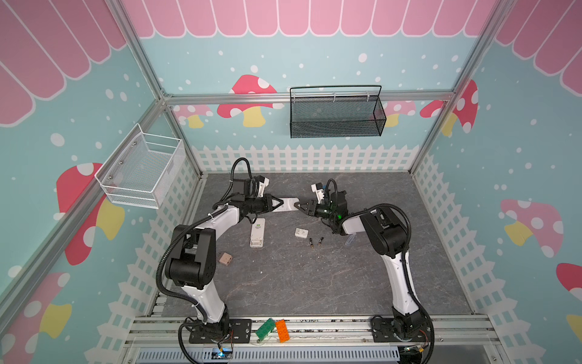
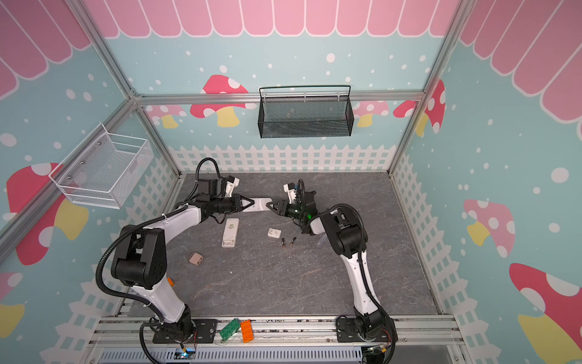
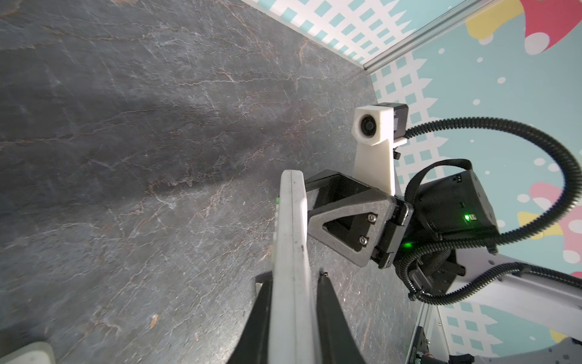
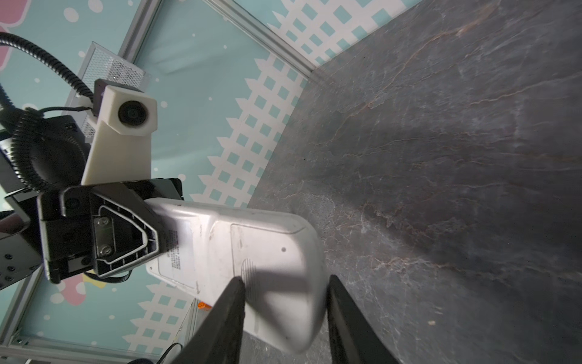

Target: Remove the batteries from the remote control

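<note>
Batteries (image 1: 311,243): two lay loose on table (image 1: 315,283), side by side, near a loose cover (image 1: 301,233), well apart from both grippers. 2nd remote (image 1: 257,233) lay flat nearer my L arm, nothing touching it. Other batts not visible. I judged them inside the remote (image 1: 288,203) held between my grippers toward the back, since its cover (image 4: 267,252) looked seated, not yet off.

L gripper (image 3: 291,280) was clamped across remote's front and back faces, at one end. R gripper (image 4: 283,280) had jaws apart at the opposite end, holding nothing: one finger (image 4: 226,315) over cover's ribbed patch, other just beside remote's tip. Couldn't tell if either pad really touched.

Risks, my judgement:
- R finger could skid off ribbed patch w/o shifting cover; plastic smooth, contact small.
- Push along remote's length could slide it thru L grip or twist it. Hold was at one end only, so long lever.
- If cover let go suddenly, cover + batts could drop and roll. They're round, table's flat.
- Outer R finger could catch remote's tip and wedge, blocking cover travel.
- Too hard a press might flex cover and jam its latch.
</note>
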### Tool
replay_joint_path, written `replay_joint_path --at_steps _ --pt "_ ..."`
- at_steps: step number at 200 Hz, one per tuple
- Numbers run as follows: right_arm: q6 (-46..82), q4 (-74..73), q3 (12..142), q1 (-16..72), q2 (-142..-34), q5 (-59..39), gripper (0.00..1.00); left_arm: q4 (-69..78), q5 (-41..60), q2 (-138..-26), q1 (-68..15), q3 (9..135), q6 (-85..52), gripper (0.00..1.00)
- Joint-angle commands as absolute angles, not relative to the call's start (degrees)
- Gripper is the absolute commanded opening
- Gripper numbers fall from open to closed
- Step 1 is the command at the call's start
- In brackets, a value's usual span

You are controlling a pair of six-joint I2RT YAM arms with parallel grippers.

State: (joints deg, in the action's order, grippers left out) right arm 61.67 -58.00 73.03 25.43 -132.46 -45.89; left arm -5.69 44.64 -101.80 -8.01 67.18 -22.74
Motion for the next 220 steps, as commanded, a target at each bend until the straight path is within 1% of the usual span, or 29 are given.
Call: replay_joint_path --at_steps 1,17,41,60,85,103,115,143,166,183,220 --pt "64.4 -64.9 73.7 28.1 -132.0 -53.8 0.46 -1.0 55.2 -101.2 -11.1 68.3 -22.5 0.0" --pt "64.5 -65.2 73.0 28.0 -131.3 -54.3 0.44 -0.6 56.1 -101.0 -11.1 68.2 -22.9 0.0" --pt "67.9 -70.3 71.5 28.0 -130.5 -56.0 0.42 0.4 57.1 -101.0 -11.7 68.0 -22.8 0.0" --pt "68.3 -70.4 70.8 27.8 -129.7 -55.3 0.32 2.5 58.6 -101.2 -11.9 67.5 -24.2 0.0" --pt "66.1 -69.5 69.5 27.9 -127.4 -54.7 0.24 1.7 58.5 -101.2 -12.7 67.9 -23.4 0.0" --pt "60.6 -61.8 68.7 27.4 -125.5 -52.3 0.15 0.8 58.2 -100.8 -12.8 68.1 -22.7 0.0" --pt "56.8 -56.2 68.1 27.2 -123.7 -50.1 0.11 -1.6 56.6 -100.6 -12.7 69.1 -21.8 0.0" --pt "49.3 -46.7 67.5 27.2 -120.0 -47.0 0.11 -10.0 47.5 -100.0 -12.9 71.2 -17.8 0.0" --pt "48.3 -44.4 65.8 27.2 -117.6 -44.7 0.1 -16.0 39.3 -100.4 -13.2 73.6 -16.2 0.0" --pt "46.7 -42.6 65.0 27.2 -116.5 -43.6 0.08 -18.0 36.6 -100.2 -14.0 74.2 -13.9 0.0" --pt "45.3 -40.4 64.3 27.1 -115.6 -43.0 0.08 -21.3 30.3 -100.2 -14.6 75.2 -12.0 0.0"
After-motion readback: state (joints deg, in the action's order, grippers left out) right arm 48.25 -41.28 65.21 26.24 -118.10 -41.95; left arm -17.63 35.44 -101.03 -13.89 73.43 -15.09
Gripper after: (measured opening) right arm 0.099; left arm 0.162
